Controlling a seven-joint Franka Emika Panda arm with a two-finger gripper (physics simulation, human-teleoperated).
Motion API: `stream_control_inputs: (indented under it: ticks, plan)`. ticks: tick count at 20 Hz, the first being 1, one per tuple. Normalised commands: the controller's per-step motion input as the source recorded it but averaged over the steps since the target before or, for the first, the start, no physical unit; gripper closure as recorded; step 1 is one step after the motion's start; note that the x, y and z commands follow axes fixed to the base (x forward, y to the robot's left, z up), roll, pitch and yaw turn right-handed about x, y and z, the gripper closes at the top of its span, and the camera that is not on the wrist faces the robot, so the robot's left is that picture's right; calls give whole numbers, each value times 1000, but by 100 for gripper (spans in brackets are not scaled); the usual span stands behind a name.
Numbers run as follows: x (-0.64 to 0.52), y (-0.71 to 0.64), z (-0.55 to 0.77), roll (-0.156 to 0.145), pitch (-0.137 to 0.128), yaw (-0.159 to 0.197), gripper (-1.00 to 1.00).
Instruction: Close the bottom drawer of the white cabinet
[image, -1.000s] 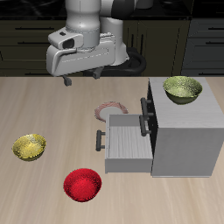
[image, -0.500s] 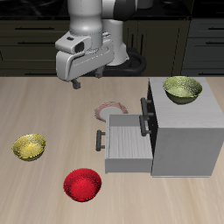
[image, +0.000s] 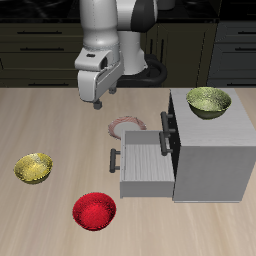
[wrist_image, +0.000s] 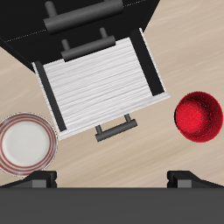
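Drawer of cabinet pulled out, handle facing outward. Gripper open, high behind plate. Best: descend before handle, push squarely inward.

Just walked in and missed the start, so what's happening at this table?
A robot arm is hovering above the table with its gripper empty and open, touching nothing. The bottom drawer of the white cabinet is pulled out and looks empty, so it is not yet closed. A yellow-green bowl sits on the cabinet; a red bowl and a plate lie near the drawer.
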Motion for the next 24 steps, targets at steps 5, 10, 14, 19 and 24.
stream_control_inputs:
  ticks: [5, 10, 14, 19, 24]
  plan:
    - [-144, 1, -226, 5, -20, 256, -100]
    - [-113, 21, -182, 16, -8, 162, -100]
    - [-128, -60, -151, 37, -20, 107, -100]
    - [-74, -161, -179, 4, 40, -4, -100]
    - [-8, -107, -273, 4, 15, -1, -100]
